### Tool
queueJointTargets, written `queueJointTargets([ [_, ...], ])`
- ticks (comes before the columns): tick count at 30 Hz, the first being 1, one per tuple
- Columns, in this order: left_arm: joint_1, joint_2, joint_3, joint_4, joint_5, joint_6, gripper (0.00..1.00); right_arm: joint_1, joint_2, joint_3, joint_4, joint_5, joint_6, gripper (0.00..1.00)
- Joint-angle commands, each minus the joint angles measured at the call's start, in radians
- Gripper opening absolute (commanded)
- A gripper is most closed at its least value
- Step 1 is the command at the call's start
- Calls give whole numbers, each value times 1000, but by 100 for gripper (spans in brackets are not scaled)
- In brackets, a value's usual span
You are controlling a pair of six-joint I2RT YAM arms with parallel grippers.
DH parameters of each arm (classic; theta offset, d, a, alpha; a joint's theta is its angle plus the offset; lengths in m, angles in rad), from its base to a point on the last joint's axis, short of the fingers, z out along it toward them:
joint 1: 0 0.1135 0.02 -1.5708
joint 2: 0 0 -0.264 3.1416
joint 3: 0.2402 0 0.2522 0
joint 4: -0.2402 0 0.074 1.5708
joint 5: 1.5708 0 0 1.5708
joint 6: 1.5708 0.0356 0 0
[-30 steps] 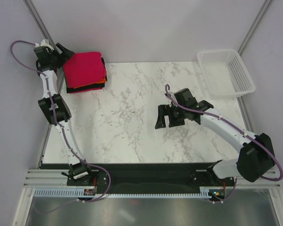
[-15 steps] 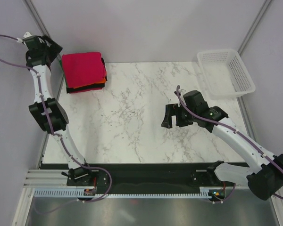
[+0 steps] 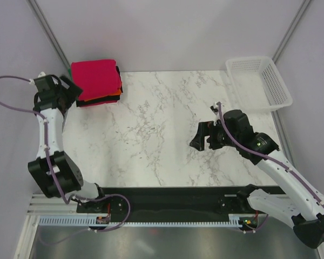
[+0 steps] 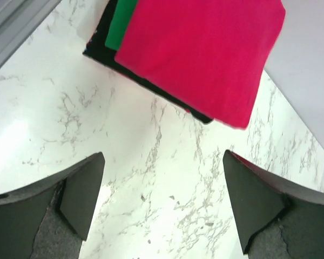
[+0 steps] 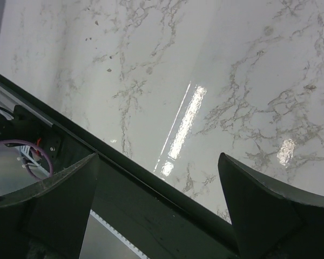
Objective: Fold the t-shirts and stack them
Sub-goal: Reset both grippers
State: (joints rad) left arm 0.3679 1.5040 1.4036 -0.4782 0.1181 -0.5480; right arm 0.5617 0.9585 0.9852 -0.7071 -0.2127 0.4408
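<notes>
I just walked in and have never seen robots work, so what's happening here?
A pile of folded shirts sits at the far left corner of the table, a pink shirt on top. The left hand hovers open beside it; the right hand is open over the right side. Neither holds anything, and the white basket at the far right looks empty.

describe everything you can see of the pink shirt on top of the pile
The crimson-pink t-shirt looks like soft plain cloth, folded into a flat, tidy rectangle with no sleeves showing. It lies on top of the pile at the far left corner of the marble table. Edges of a green shirt, an orange shirt and a black shirt peek out beneath it. Nothing else touches it.
</notes>
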Motion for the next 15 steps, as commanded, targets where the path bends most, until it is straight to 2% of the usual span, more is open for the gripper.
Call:
queueJointTargets([
  [1,-7,-230,-212,71,121,52,97,10,-58,-29,73,-50,44,98],
  [5,-12,-503,-460,138,134,66,97,10,-121,-54,107,-45,85,98],
  [8,-15,-629,-625,154,60,45,97,12,-171,-79,118,-39,98,98],
  [9,-14,-654,-716,177,49,24,98,12,-193,-88,116,-37,99,98],
  [13,-17,-751,-866,301,5,-21,100,12,-240,-95,94,-34,104,98],
  [15,-21,-780,-926,435,-18,-3,100,14,-263,-99,80,-24,102,98],
])
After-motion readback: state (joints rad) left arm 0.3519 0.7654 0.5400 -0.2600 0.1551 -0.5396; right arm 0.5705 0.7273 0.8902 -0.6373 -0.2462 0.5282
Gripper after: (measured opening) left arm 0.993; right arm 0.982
